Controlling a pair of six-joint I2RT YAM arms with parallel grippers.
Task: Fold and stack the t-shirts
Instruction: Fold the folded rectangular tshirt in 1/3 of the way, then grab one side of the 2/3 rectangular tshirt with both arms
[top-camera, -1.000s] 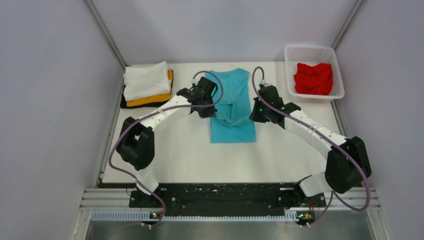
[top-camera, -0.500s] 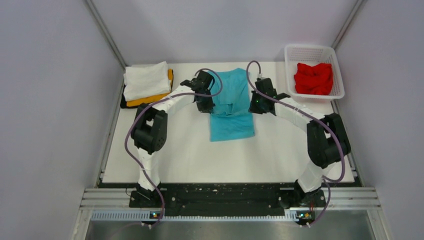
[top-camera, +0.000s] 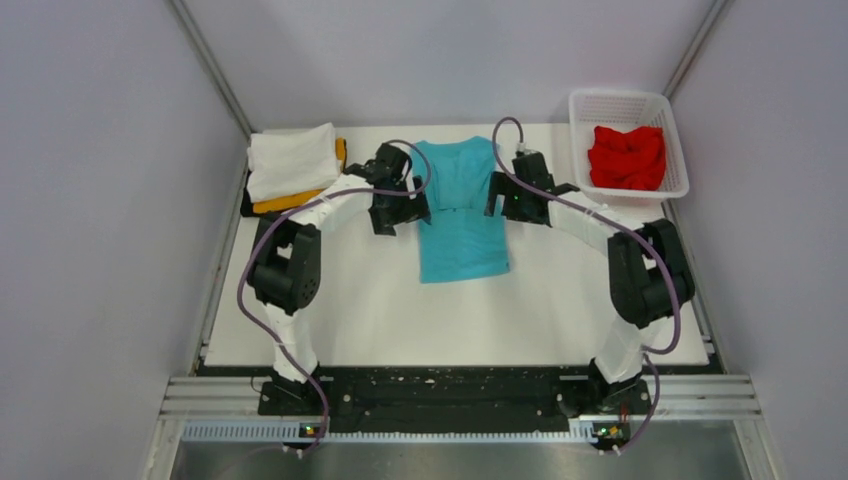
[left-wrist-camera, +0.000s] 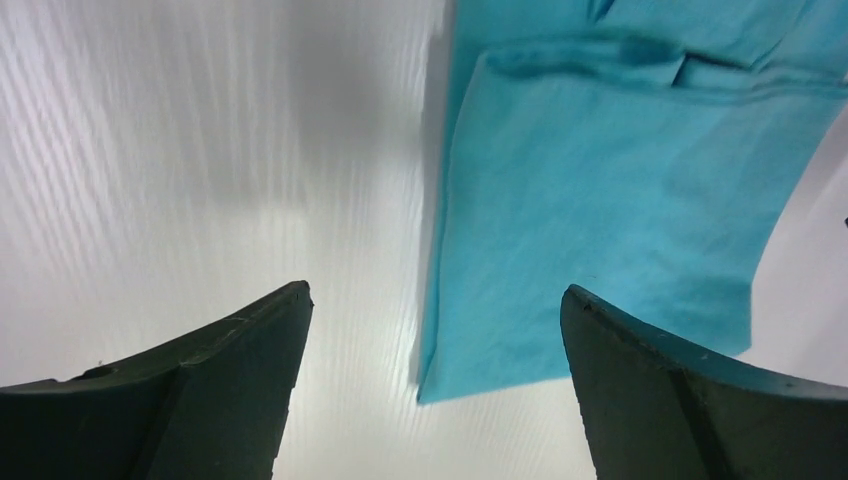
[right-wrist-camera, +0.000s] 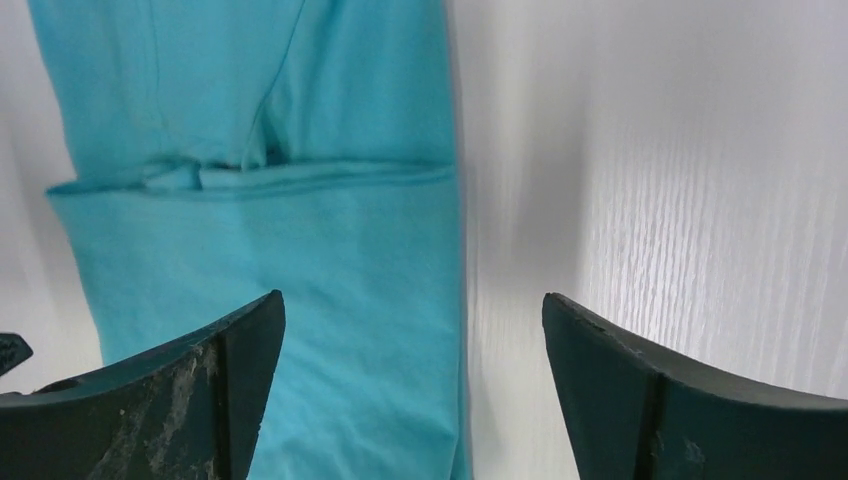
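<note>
Top external view: the turquoise t-shirt (top-camera: 460, 212) is laid out flat on the white table (top-camera: 400, 310), roughly in the middle and toward the far side. The neck is pointed at the far edge and the hem is folded up to the middle. It's been folded in to a narrowish strip, and a crosswise fold edge can be seen in both wrist views.

The left gripper (top-camera: 398, 212) is parked just beside the shirt's left edge and the right gripper (top-camera: 505, 200) just beside its right edge. In the left wrist view the left gripper (left-wrist-camera: 435, 295) is seen spread wide with nothing gripped, right over the edge of the shirt (left-wrist-camera: 600, 220). Same deal in the right wrist view: the right gripper (right-wrist-camera: 413, 300) is spread wide and nothing is pinched, with the shirt (right-wrist-camera: 330, 260) under its left finger and bare table under the other.

At the far left a folded stack is seen, with the white t-shirt (top-camera: 292, 160) on top, the yellow-orange t-shirt (top-camera: 300, 198) under it and the black t-shirt (top-camera: 246, 205) at the bottom. The red t-shirt (top-camera: 627, 155) is bunched up in the white mesh basket (top-camera: 620, 100) at the far right.
</note>
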